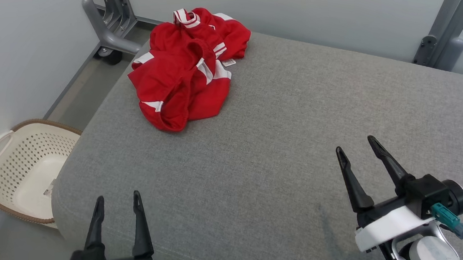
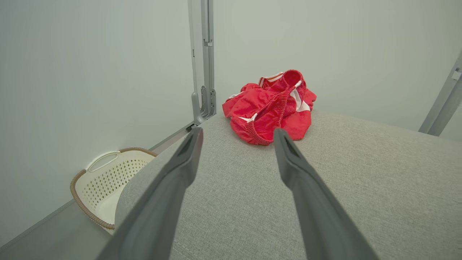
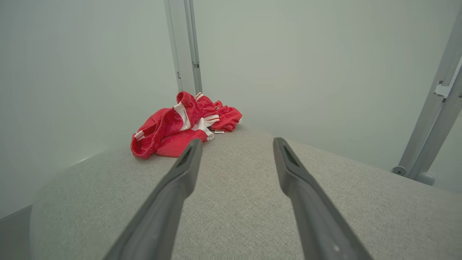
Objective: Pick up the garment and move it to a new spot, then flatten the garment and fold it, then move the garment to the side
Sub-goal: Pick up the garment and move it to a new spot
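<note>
A crumpled red garment (image 1: 186, 69) with white stripes lies in a heap at the far left corner of the grey padded surface (image 1: 283, 142). It also sits ahead of the fingers in the left wrist view as the garment (image 2: 270, 108) and in the right wrist view as the garment (image 3: 180, 124). My left gripper (image 1: 118, 198) hovers open at the near left edge, nothing between its fingers. My right gripper (image 1: 354, 144) stands open at the near right, also empty. Both are well short of the garment.
A cream perforated laundry basket (image 1: 21, 165) with a brown rim stands on the floor to the left of the surface. Grey metal frame legs (image 1: 106, 21) rise behind the garment, and another post (image 1: 448, 23) at the far right. Pale walls close in behind.
</note>
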Tool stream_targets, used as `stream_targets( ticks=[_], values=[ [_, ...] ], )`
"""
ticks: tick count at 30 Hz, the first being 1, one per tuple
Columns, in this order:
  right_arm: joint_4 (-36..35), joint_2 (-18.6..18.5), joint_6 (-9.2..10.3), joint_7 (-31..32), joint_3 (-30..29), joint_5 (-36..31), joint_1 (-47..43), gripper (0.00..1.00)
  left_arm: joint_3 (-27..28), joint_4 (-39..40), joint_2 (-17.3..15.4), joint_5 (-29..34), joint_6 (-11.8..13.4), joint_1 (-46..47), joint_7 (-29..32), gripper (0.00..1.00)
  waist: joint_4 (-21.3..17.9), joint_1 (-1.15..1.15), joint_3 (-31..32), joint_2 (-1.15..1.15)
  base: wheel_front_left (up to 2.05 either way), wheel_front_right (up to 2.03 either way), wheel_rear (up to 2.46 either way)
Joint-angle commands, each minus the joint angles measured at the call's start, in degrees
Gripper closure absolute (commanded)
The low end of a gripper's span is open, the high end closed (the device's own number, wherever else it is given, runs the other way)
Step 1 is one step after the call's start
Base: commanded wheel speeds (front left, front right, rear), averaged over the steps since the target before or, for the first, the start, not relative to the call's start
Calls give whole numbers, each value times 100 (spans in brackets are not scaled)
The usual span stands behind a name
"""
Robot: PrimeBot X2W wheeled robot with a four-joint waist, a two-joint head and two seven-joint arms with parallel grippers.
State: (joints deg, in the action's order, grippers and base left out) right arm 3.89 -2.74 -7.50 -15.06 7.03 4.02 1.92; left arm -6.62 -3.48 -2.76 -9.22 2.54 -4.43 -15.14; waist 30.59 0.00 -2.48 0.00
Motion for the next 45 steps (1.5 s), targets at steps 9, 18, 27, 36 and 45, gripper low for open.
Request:
stream_targets(
  ticks=[9, 18, 27, 36, 45],
  values=[
    [-417, -25, 2, -18, -330, -358, -54, 0, 136, -459, -227, 230, -351, 1460, -2, 0, -335, 0, -563, 0, 0, 0, 0],
    [-907, -28, 2, -18, -267, -652, 403, 0, 34, -1463, -673, 429, -676, 3541, 200, 0, -1011, 0, -1524, 0, 0, 0, 0],
    [-1196, -96, 2, -18, -244, -753, 762, 0, -310, -3347, -972, 458, -898, 5078, 766, 0, -1626, 0, -2234, 0, 0, 0, 0],
    [-1306, -107, 2, -18, -300, -754, 928, 0, -242, -4619, -1158, 333, -722, 5540, 746, 0, -1844, 0, -2535, 0, 0, 0, 0],
    [-1199, -70, 2, -18, -301, -681, 957, 0, -127, -5327, -1169, 113, -689, 5767, 492, 100, -1840, 0, -2400, 0, 0, 0, 0]
  ],
)
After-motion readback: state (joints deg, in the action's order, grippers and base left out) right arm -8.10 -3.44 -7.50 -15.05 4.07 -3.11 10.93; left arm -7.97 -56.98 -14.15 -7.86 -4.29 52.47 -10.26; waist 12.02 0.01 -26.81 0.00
